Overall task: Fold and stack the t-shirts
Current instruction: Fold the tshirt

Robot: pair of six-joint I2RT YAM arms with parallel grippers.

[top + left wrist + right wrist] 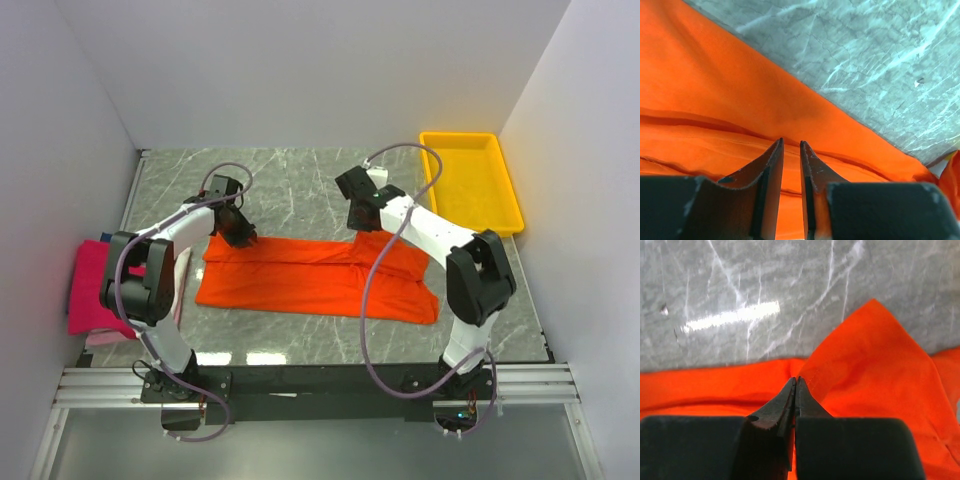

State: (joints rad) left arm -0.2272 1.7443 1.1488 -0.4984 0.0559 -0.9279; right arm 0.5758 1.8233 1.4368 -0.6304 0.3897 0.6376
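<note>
We're seeing the orange t-shirt [310, 280] lying spread on the table [300, 190], and we're expecting it soft, light, floppy. Right gripper [795, 380] is pinching its far edge, jaws together; left gripper [791, 145] is at the far-left corner, jaws narrow.

Spread t-shirt [320, 280] lies flat mid-table [300, 180], long side running left-right, nearer the front edge than the back. Folded t-shirts [92, 285] are stacked at the table's left edge, well left of it. Tray [470, 185] is at the back right corner, apart from the shirt. Left gripper [243, 237] is on the shirt's back left corner, right gripper [358, 222] on its back edge, right of centre.
</note>
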